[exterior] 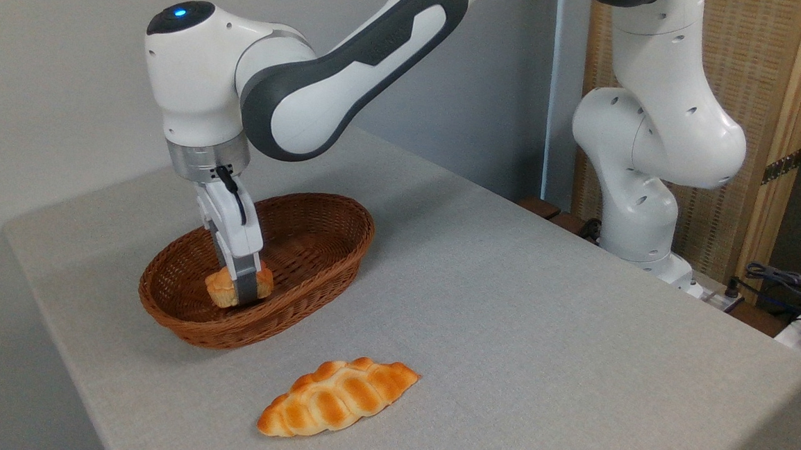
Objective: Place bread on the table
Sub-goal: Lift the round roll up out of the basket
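Gripper [244,286] pinches the small golden-orange, paler-based bread [219,288] inside the basket [314,275]

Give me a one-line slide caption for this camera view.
Panda gripper closes its fingers on the small bun inside the wicker basket; a braided loaf lies on the grey table.

One bun [221,288] — one loaf [338,397] — one basket [332,262]
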Motion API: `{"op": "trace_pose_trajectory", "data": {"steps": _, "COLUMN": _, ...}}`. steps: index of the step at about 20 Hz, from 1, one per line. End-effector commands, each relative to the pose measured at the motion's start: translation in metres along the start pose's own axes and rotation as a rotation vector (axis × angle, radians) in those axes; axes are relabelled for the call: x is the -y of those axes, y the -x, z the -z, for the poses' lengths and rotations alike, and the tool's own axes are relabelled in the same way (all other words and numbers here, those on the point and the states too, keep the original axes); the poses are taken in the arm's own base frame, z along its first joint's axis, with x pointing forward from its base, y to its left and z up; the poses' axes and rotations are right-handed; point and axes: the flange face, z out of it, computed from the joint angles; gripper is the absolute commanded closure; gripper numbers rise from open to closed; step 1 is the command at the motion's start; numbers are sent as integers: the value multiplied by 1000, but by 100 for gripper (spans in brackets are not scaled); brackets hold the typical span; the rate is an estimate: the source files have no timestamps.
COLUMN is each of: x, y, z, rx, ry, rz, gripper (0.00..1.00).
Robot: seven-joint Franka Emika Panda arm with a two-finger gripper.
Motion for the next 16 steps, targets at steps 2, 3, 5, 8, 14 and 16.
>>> {"op": "trace_pose_trajectory", "data": {"steps": 2, "x": -4, "y": 16, "z": 45, "rx": 22, "ry": -44, "rz": 10, "gripper": 65}}
{"op": "trace_pose_trajectory", "data": {"steps": 3, "x": 1, "y": 29, "z": 59, "rx": 45, "ry": -39, "rz": 7, "gripper": 64}}
{"op": "trace_pose_trajectory", "data": {"steps": 5, "x": 5, "y": 52, "z": 82, "rx": 83, "ry": -18, "rz": -41, "gripper": 65}}
{"op": "trace_pose_trajectory", "data": {"steps": 8, "x": 23, "y": 82, "z": 122, "rx": 61, "ry": 30, "rz": -52, "gripper": 65}}
{"op": "trace_pose_trajectory", "data": {"steps": 14, "x": 27, "y": 150, "z": 143, "rx": 192, "ry": 132, "rz": -216, "gripper": 62}}
{"op": "trace_pose_trajectory", "data": {"steps": 16, "x": 23, "y": 164, "z": 127, "rx": 263, "ry": 127, "rz": -253, "gripper": 55}}
